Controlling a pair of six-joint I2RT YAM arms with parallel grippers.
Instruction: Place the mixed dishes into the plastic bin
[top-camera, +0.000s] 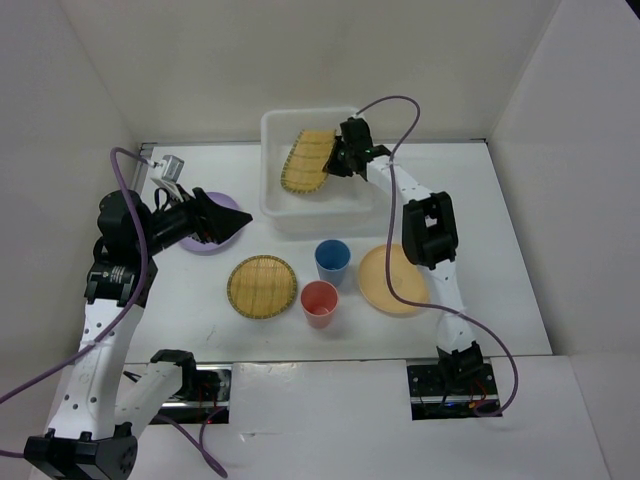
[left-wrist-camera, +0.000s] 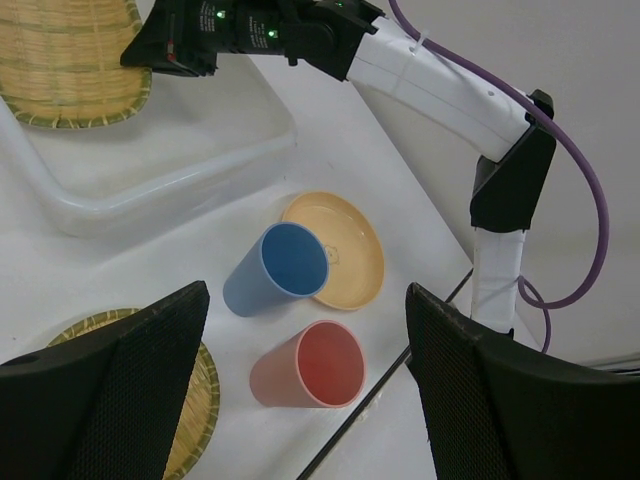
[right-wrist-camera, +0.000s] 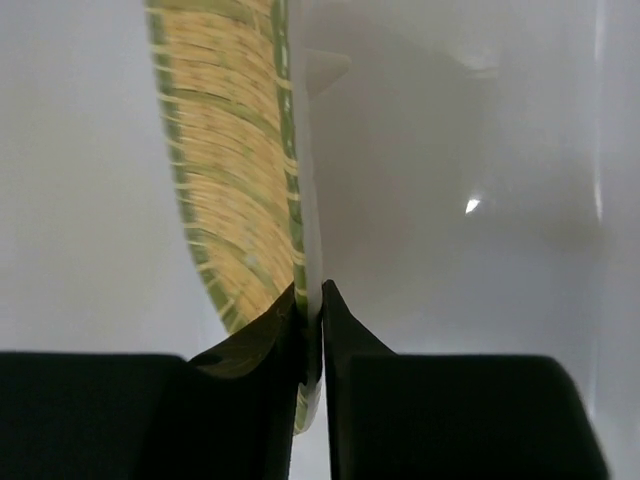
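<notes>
My right gripper (top-camera: 341, 160) (right-wrist-camera: 312, 300) is shut on the rim of a woven straw-coloured plate (top-camera: 307, 160) (right-wrist-camera: 230, 170), holding it tilted on edge inside the plastic bin (top-camera: 272, 205) (right-wrist-camera: 450, 150). A second woven plate (top-camera: 262, 287) (left-wrist-camera: 204, 400) lies flat on the table. To its right stand the blue cup (top-camera: 332, 258) (left-wrist-camera: 285, 265) and the red cup (top-camera: 319, 300) (left-wrist-camera: 315, 365), both upright. The pale orange plate (top-camera: 378, 278) (left-wrist-camera: 350, 250) lies right of them. My left gripper (top-camera: 232, 224) hovers open and empty over the lavender plate (top-camera: 193, 244), which it mostly hides.
White walls enclose the table on three sides. The right arm (top-camera: 428, 228) reaches over the orange plate toward the bin. A purple cable (top-camera: 395, 100) loops above the bin. The table's near edge (top-camera: 330, 358) runs just below the red cup.
</notes>
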